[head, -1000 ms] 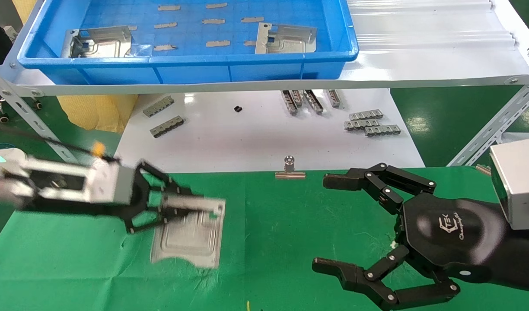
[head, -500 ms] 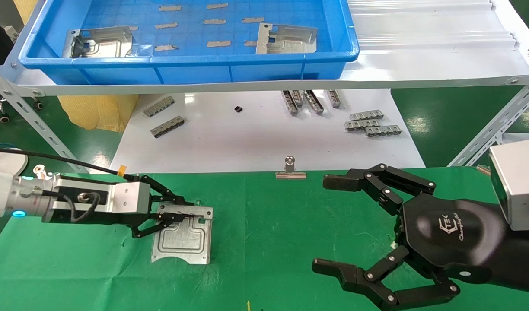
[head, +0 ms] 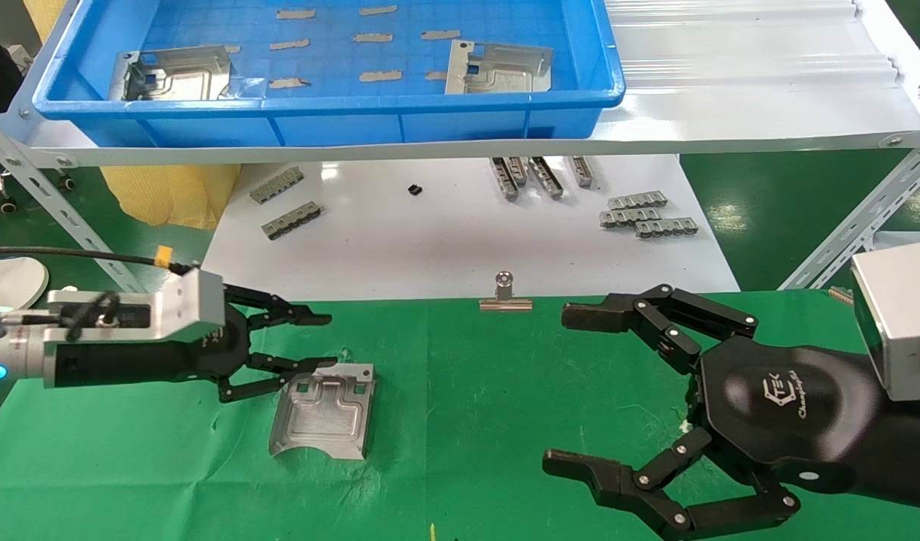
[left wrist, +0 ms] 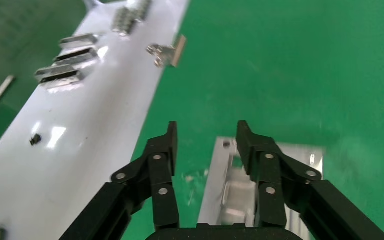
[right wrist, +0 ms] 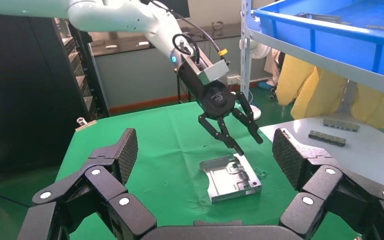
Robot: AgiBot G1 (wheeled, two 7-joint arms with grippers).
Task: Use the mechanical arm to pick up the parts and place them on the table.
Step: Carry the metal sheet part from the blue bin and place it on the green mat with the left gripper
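One silvery part (head: 325,409) lies flat on the green table (head: 467,391), bent flange toward the back. My left gripper (head: 321,342) hovers open just above its back-left corner, holding nothing. The left wrist view shows that gripper (left wrist: 207,131) with the part (left wrist: 220,175) under one finger. My right gripper (head: 573,387) stands wide open and empty over the table's right side. From the right wrist, its own fingers (right wrist: 206,155) frame the part (right wrist: 230,177) and the left gripper (right wrist: 249,145). Two more parts (head: 174,71) (head: 497,68) lie in the blue bin (head: 325,101).
The bin sits on a white shelf (head: 730,75) above a glossy white board (head: 445,233) strewn with grey ridged bars (head: 644,212). A binder clip (head: 504,297) holds the cloth's back edge. Beige tape strips dot the bin floor.
The left gripper has let go of the part, opened and sunk slightly back toward the left. The part now rests on the cloth. The right arm has not moved.
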